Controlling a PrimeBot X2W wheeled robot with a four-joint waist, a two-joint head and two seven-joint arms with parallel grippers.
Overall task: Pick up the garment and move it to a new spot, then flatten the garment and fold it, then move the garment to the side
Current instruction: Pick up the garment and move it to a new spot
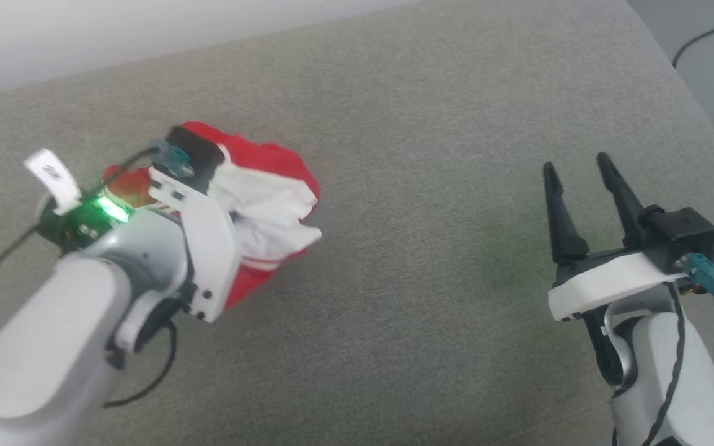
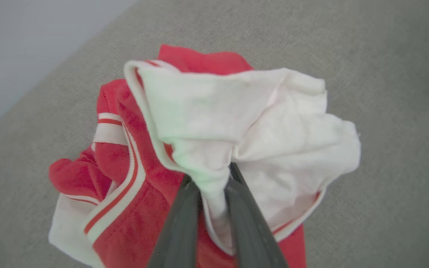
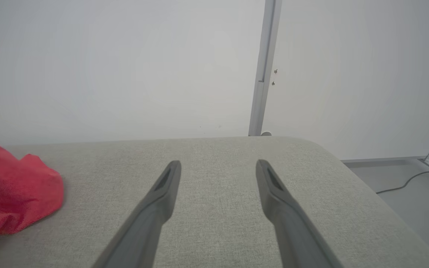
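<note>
Over the grey upholstered surface [image 1: 431,186], left gripper [image 2: 210,176] clamps crumpled red-and-white jersey garment [image 2: 259,123]; already lifted, now relocating. Right gripper [image 1: 575,162] stands spread, empty.

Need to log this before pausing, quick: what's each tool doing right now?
Left tool: shut on a white fold of the garment.
Right tool: open, holding nothing.

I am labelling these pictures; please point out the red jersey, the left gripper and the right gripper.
red jersey [image 2: 214,108]: left wrist view, on its white fabric.
left gripper [image 2: 211,178]: left wrist view, between its fingertips pinching cloth.
right gripper [image 3: 218,163]: right wrist view, between its open fingertips.
</note>
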